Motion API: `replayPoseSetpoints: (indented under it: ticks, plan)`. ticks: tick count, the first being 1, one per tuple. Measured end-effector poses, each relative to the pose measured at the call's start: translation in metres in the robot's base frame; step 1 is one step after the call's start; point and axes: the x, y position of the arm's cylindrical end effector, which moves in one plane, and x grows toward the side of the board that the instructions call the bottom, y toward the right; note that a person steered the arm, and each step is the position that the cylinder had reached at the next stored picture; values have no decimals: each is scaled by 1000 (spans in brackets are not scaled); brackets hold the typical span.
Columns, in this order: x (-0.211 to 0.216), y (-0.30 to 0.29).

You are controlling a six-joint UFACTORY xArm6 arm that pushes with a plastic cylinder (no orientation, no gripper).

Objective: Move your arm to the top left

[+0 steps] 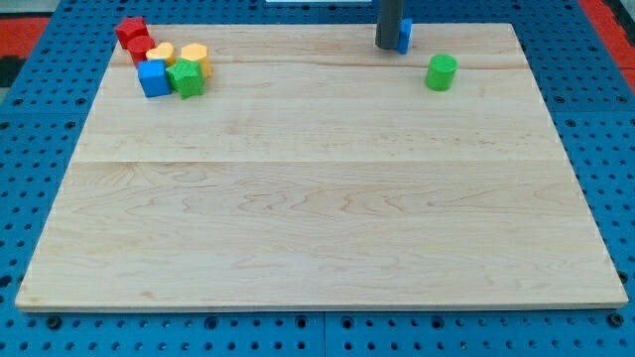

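Note:
My tip touches the wooden board near its top edge, right of centre. A blue block sits right behind the rod on its right side, mostly hidden. A green cylinder stands a little to the right and below the tip. At the top left corner lies a cluster: a red block, a second red block, a yellow block, a second yellow block, a blue cube and a green star-like block. The tip is far to the right of this cluster.
The board lies on a blue perforated table that shows all around it. A red strip runs beyond the table at the top right.

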Motion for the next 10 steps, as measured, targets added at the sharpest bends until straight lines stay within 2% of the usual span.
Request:
replayPoseSetpoints:
  ticks: [2,6,10]
  plan:
    - [-11,-34]
    - [-26,-168]
    - [-26,-181]
